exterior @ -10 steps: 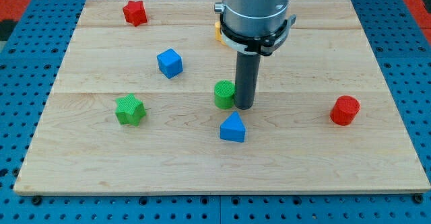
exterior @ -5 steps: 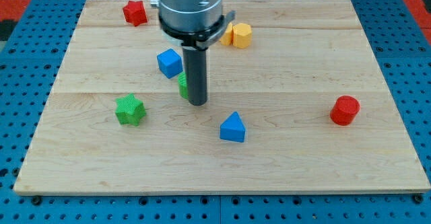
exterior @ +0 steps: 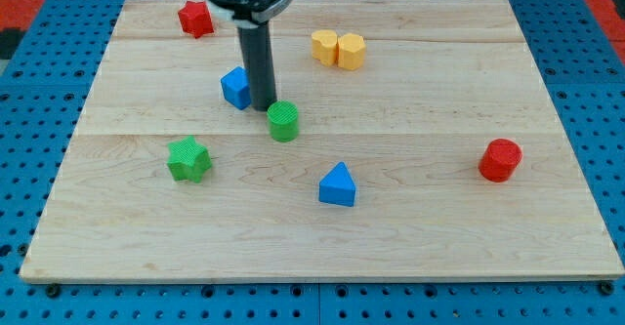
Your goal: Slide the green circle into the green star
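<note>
The green circle (exterior: 283,121) is a small green cylinder standing a little left of the board's middle. The green star (exterior: 187,159) lies to its lower left, well apart from it. My tip (exterior: 262,105) is just above and left of the green circle, between it and the blue cube (exterior: 235,87), close to both. The rod rises from there to the view's top edge.
A red star (exterior: 195,18) lies at the top left. Two yellow blocks (exterior: 338,49) sit side by side at the top middle. A blue triangle (exterior: 338,185) lies below the middle. A red cylinder (exterior: 500,160) stands at the right. The wooden board (exterior: 322,257) lies on blue pegboard.
My tip pushed the green circle leftward, then moved up and left to its upper-left side by the blue cube. The circle now stands left of where it began.
</note>
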Tool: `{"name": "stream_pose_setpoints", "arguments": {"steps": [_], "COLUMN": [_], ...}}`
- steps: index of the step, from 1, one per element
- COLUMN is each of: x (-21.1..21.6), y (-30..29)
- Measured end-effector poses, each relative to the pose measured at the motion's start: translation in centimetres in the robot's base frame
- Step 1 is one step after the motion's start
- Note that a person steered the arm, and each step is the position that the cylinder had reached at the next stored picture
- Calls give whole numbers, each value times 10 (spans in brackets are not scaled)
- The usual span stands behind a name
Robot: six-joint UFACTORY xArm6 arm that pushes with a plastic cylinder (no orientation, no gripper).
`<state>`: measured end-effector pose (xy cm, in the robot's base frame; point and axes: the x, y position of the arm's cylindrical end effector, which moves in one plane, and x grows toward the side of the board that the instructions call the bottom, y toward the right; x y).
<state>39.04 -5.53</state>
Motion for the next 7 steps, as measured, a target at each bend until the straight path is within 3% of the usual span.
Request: {"name": "stream_pose_setpoints", "arguments": {"steps": [1, 3, 6, 7], "x": [2, 57, 92, 94], "y": [42, -18, 10, -34]}}
